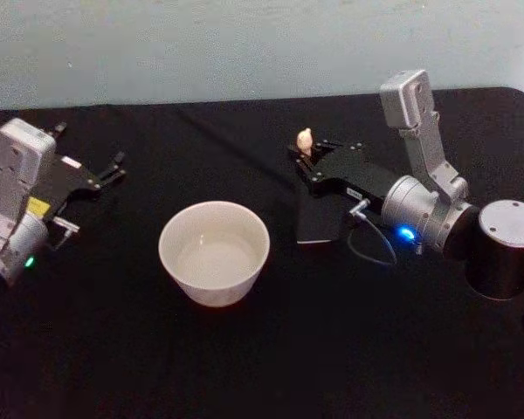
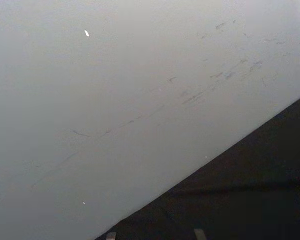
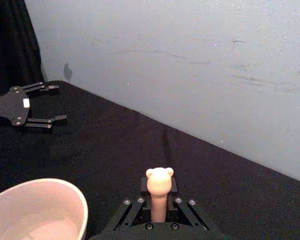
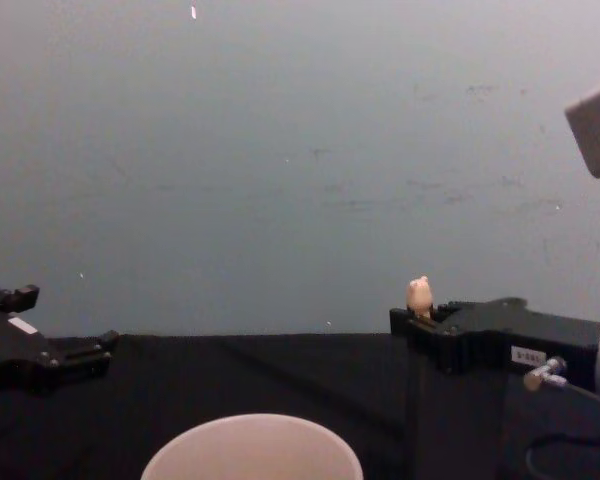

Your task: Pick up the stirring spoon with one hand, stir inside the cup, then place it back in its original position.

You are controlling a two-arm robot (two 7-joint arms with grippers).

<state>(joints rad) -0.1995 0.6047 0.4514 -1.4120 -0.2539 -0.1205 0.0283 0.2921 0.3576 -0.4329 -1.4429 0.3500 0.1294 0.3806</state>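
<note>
- The right gripper, right of centre in the head view, is closed narrowly on the pale handle of the stirring spoon, just under its small-eared knob, so that the spoon is kept upright.
- The grip is taken directly above the dark square holder. The spoon's lower part is hidden there, and whether its bowl is seated or raised cannot be told.
- The cream cup is set at lower centre, near the holder's left side. Only a short sideways carry is judged needed for stirring.
- The left gripper is parked at the left edge with its fingers spread wide, well apart from the cup, which is thus left unobstructed.
</note>
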